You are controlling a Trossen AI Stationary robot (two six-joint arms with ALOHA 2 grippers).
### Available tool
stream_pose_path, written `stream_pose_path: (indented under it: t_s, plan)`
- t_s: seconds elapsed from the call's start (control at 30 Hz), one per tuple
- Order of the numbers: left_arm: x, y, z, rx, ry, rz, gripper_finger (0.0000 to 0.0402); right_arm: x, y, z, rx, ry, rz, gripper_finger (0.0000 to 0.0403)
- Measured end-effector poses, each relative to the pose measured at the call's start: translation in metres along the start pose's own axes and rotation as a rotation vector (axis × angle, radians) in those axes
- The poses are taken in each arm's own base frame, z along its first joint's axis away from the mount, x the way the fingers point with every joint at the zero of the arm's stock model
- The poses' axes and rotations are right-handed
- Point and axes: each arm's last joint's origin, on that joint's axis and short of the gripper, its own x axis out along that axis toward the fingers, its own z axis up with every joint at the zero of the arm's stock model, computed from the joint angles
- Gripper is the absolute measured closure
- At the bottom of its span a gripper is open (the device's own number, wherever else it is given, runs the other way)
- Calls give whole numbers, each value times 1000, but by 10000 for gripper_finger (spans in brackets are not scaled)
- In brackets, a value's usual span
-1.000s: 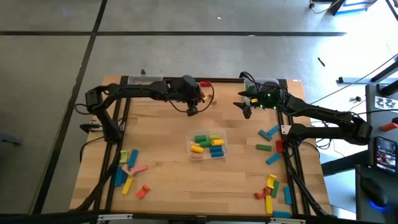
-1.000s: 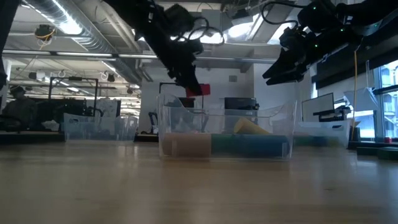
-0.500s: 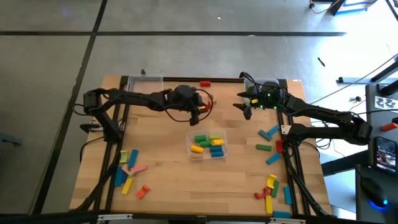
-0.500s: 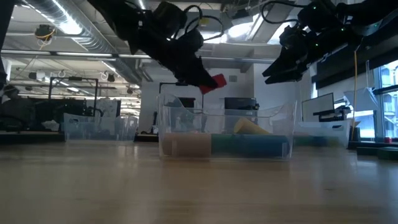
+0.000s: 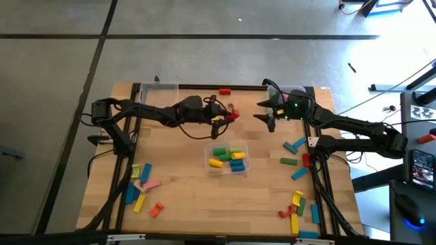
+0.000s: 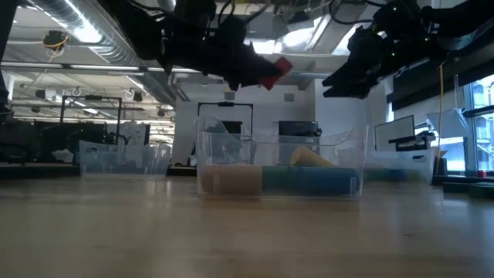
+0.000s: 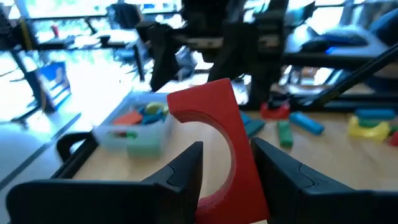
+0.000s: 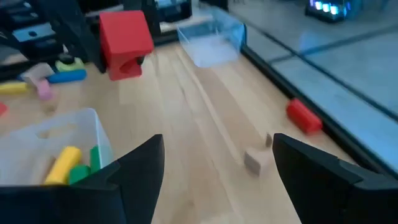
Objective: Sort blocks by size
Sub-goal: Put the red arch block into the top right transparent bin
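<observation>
My left gripper (image 5: pixel 227 117) is above the table's far middle, pointing about level toward the table's right edge, shut on a red arch block (image 7: pixel 214 134). The arch shows high above the clear bin (image 6: pixel 224 158) in the low view and as a red piece (image 8: pixel 124 42) in the right wrist view. My right gripper (image 5: pixel 265 117) hovers open a little to the right of it, with nothing between its fingers. Other blocks lie inside the bin (image 5: pixel 208 162) and in loose groups on the table. My left gripper pinches the red arch between its two fingers near one end (image 7: pixel 231 186), one finger on the hollowed side and one on the flat back. The fingers come at it about level from the table's left. The arch sticks out beyond the fingertips, lifted clear of table and bin.
Loose blocks lie at the near left (image 5: pixel 139 185), the near right (image 5: pixel 297 205) and the right side (image 5: pixel 294 146). A red cylinder (image 8: pixel 305 116) and a small tan piece (image 8: pixel 254 159) lie by the far edge. Another clear bin (image 8: pixel 211 38) stands at the far left corner.
My left gripper has swung from pointing down to about level and gone toward the table's right edge, still shut on the red arch. The arch has risen from just above the bin's rim to well above it.
</observation>
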Motion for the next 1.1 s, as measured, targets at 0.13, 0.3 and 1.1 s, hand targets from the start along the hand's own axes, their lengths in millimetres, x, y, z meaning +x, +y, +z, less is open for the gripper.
stream_pose_path:
  t_s: [0.13,0.3,1.1]
  plan:
    - [0,-3,1,-5,-10,-23,283,0,1,2,-25,-30,54,111]
    - [1,-6,2,-14,-22,-31,280,7,1,0,-26,-32,99,111]
    - [1,-15,8,-20,-76,-53,280,33,27,4,-123,-143,149,111]
